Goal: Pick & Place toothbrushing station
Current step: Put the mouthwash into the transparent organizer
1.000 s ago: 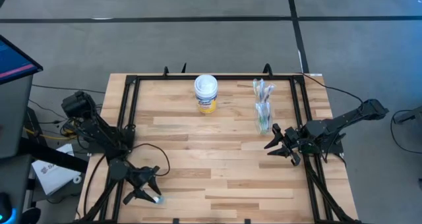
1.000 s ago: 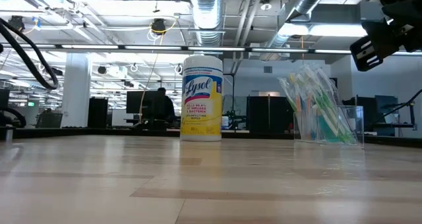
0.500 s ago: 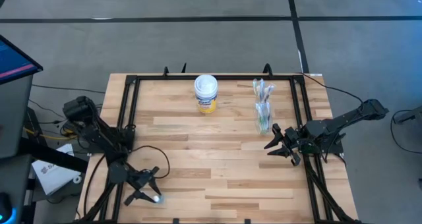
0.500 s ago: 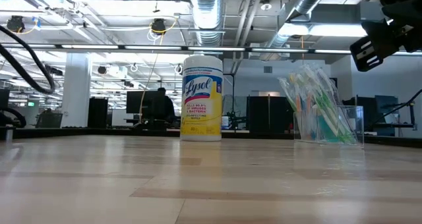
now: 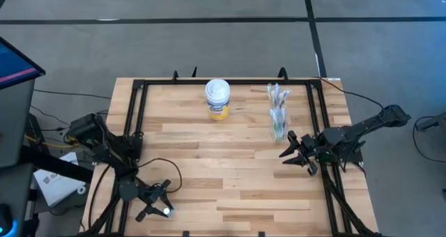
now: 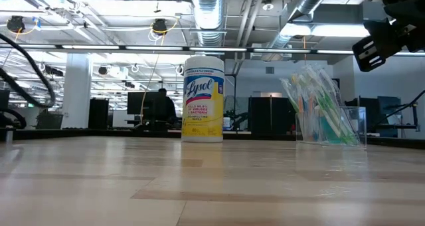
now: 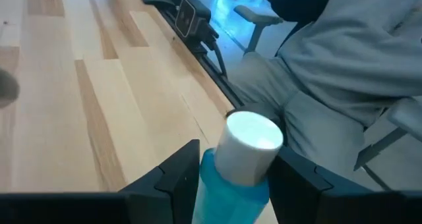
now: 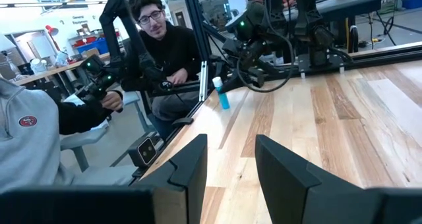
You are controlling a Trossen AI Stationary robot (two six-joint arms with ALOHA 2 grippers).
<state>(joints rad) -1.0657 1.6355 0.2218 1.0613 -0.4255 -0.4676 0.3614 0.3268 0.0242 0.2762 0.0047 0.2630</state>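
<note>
The left gripper sits low at the desk's front-left corner, its fingers grasping the small blue tube, whose white cap juts out between them toward the desk's front edge. The right gripper hangs over the right side of the desk, just in front of the clear plastic cup, its fingers parted and empty. That cup stands near the back-right corner, holding the toothbrushes that lean toward the back edge. The white-lidded canister stands well apart from it, near the middle of the back edge. Two people sit beyond the front edge.
</note>
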